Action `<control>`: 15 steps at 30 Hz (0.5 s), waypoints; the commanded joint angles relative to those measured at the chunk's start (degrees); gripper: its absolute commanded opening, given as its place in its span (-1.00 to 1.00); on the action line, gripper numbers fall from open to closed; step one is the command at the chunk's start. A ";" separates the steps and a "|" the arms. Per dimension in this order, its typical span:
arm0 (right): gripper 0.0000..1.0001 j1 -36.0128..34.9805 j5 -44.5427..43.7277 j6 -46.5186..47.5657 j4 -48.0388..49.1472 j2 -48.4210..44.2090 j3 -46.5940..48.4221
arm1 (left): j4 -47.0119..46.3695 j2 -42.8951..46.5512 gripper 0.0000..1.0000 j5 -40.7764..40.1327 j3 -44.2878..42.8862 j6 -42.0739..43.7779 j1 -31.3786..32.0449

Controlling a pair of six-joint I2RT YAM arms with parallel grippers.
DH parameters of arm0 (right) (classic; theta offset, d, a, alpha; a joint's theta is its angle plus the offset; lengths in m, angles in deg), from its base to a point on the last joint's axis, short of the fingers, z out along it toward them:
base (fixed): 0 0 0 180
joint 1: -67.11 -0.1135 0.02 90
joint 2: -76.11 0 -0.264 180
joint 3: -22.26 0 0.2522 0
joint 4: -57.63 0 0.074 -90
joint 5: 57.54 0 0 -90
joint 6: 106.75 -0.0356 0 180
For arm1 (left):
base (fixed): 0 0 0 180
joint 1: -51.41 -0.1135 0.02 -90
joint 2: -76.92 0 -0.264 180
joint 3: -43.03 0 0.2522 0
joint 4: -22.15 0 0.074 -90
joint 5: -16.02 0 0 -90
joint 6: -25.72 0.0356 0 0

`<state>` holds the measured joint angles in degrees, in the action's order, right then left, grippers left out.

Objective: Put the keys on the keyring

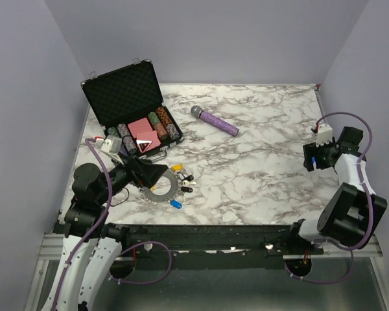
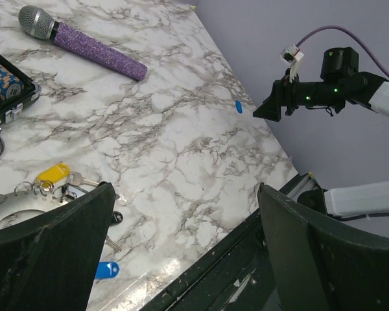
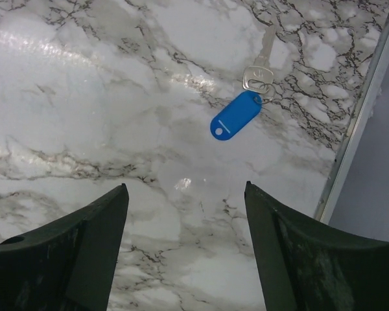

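Currently, the left gripper is being held wide open and empty over the keyring, with tagged keys clustered beside it. The right gripper, likewise spread and empty, is being poised above a blue-tagged key near the table edge.

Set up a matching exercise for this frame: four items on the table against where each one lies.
1 microphone
2 keyring
3 poker chip case
4 lone blue-tagged key

A far left, lid open
B right side, alone
C near left, beside clustered keys
D far middle, lying flat

Pairs: 1-D, 2-C, 3-A, 4-B
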<state>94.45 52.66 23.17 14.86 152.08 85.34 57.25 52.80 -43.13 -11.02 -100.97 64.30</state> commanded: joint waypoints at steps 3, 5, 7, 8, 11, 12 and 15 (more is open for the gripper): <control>0.47 1.14 -0.34 -6.95 11.50 6.20 1.66 | -1.74 -2.42 0.98 -1.85 0.83 0.56 0.30; 0.42 1.32 -1.57 -9.50 15.02 8.23 1.48 | -2.62 -3.56 0.97 -1.50 0.83 1.09 0.30; 0.36 1.58 -2.10 -11.52 17.05 10.16 1.83 | -3.50 -4.96 0.98 -0.88 0.92 1.53 0.30; 0.36 1.67 -2.28 -12.40 17.67 11.13 2.35 | -4.11 -5.49 0.98 -0.62 1.01 1.79 0.30; 0.19 1.67 -2.72 -14.69 18.64 13.41 3.32 | -4.99 -7.08 0.97 0.26 0.83 2.49 0.30; 0.15 1.58 -2.89 -15.13 19.08 14.03 3.50 | -5.34 -7.43 0.97 0.44 0.74 2.67 0.30; 0.06 1.67 -4.12 -16.45 20.49 15.53 3.76 | -6.13 -8.05 0.98 0.88 0.83 3.20 0.30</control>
<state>95.69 51.05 10.48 30.97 165.80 87.37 54.06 45.26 -43.56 -10.43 -99.44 64.30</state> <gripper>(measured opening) 0.550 0.989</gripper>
